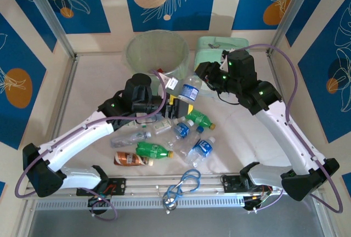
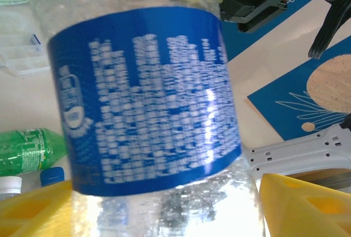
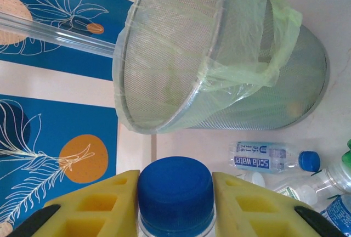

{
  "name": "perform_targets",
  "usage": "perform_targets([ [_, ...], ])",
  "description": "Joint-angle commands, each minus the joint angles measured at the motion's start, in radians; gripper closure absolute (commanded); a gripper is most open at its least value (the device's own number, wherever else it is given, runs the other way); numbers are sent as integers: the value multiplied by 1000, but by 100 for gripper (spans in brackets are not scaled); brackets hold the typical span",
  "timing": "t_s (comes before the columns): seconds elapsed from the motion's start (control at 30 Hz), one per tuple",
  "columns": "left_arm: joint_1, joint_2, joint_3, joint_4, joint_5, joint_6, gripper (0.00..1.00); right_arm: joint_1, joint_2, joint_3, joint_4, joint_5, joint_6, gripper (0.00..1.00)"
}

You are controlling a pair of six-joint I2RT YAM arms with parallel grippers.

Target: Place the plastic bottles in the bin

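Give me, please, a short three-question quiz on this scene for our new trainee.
1. True or false: the mesh bin stands upright.
2. What do the right arm's jaws grip? A) a blue bottle cap B) a cord loop C) a zip case
3. Fill in: the label on the clear bottle between the left arm's jaws is ___.
Key: 1 true; 2 A; 3 blue.

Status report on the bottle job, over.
Right gripper shut on blue cap of clear blue-label bottle. Left gripper around its body, grip unclear. Mesh bin just beyond, bottle not yet in. Loose bottles lie on table.
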Motion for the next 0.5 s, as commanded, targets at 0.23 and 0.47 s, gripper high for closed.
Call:
perform_targets([
  [0.23,-11,-34,14,-14,-93,26,47,12,-16,-2,32,1,16,65],
  [0.47,-11,-45,82,-139,-244,64,48,-19,-13,81,-144,92,-45,9],
])
